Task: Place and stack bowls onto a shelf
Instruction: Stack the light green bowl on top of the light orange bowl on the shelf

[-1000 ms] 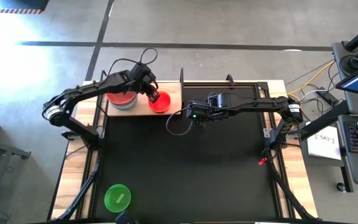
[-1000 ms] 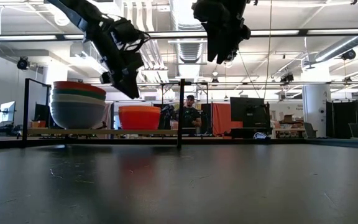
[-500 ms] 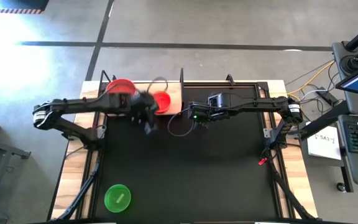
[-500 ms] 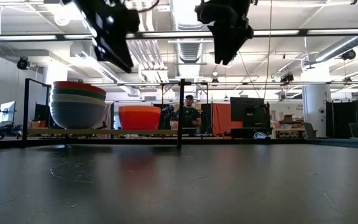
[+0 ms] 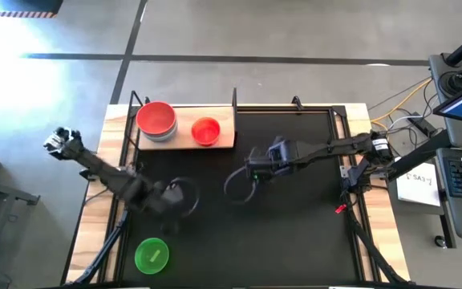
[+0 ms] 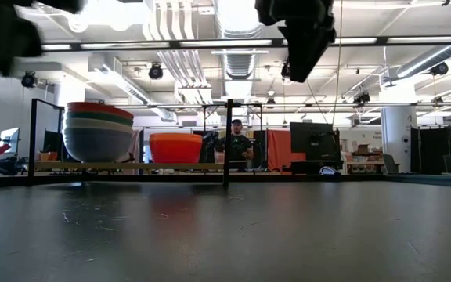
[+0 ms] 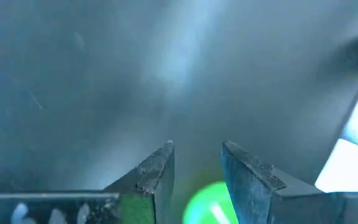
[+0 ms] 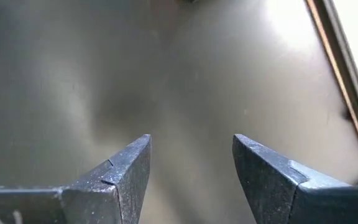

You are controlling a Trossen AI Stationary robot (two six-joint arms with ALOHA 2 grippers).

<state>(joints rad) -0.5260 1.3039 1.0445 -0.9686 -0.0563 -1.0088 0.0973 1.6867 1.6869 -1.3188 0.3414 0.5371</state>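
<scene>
The wooden shelf stands at the table's far left. On it is a stack of bowls with a red one on top, also in the low view. Beside it sits a red-orange bowl, also in the low view. A green bowl rests on its base near the front left edge. My left gripper is open and empty above the mat, just far of the green bowl. My right gripper is open and empty above the mat's middle.
The black mat covers the table, with free room at its middle and right. The shelf's black uprights stand at its ends. A person shows in the room beyond the table.
My left gripper has swung away from the red-orange bowl on the shelf toward the table's near edge, and now hangs close to the green bowl. The red-orange bowl stays on the shelf. My right gripper has gone a little toward the near edge.
</scene>
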